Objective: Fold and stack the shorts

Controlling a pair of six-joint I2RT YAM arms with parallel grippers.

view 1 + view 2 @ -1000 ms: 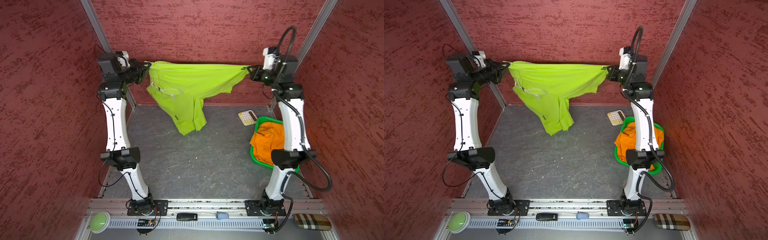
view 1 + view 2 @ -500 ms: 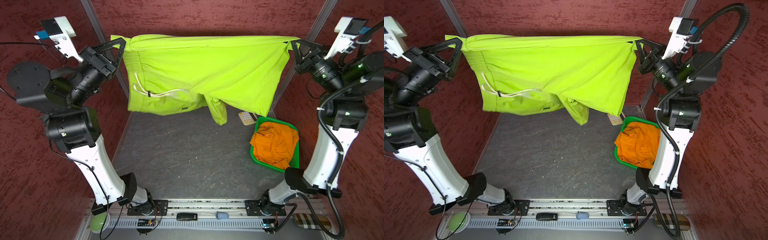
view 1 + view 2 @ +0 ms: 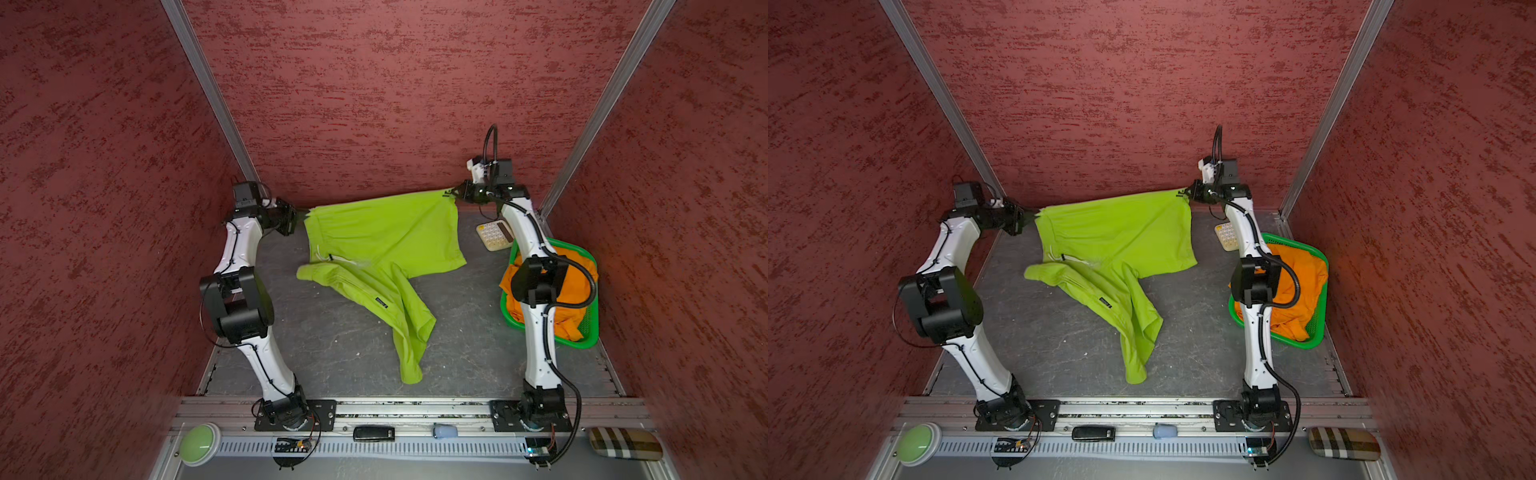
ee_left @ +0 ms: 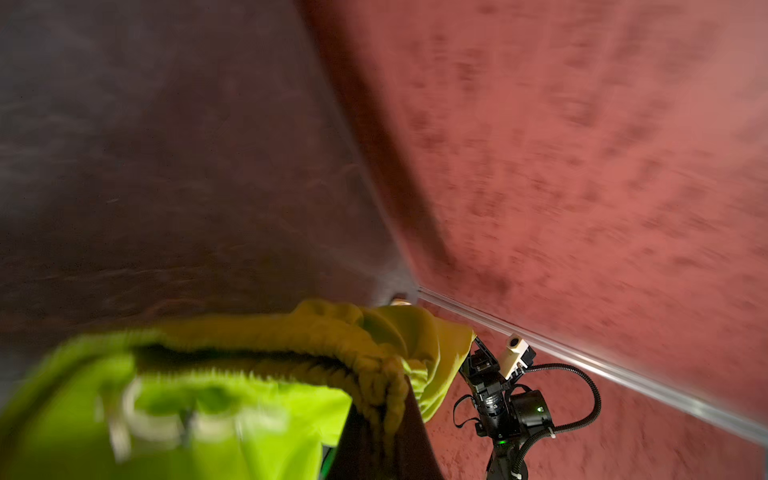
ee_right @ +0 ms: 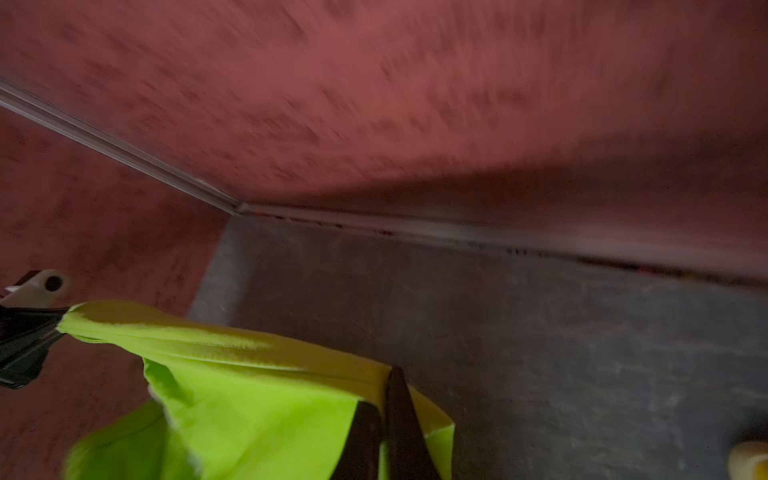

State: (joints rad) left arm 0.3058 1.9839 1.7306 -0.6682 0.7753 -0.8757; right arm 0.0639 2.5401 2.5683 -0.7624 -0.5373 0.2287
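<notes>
The lime green shorts [image 3: 382, 245] [image 3: 1113, 245] hang spread in the air over the back of the grey table [image 3: 332, 340], one leg trailing toward the front. My left gripper [image 3: 300, 216] [image 3: 1034, 216] is shut on the gathered elastic waistband corner [image 4: 390, 374] at the back left. My right gripper [image 3: 453, 194] [image 3: 1185, 193] is shut on the opposite corner [image 5: 386, 386], held well above the table at the back right. The top edge runs stretched between the two. Orange shorts [image 3: 575, 282] [image 3: 1300, 282] sit bunched in the basket. No khaki shorts show.
A green perforated basket [image 3: 582, 338] [image 3: 1308, 343] stands at the right edge behind my right arm. A beige calculator [image 3: 492, 235] [image 3: 1225, 236] lies at the back right. Red walls enclose the table on three sides.
Both arms have swung down from a high lift and back to the rear of the table. The green shorts went from hanging spread high in the air to hanging lower over the table.
</notes>
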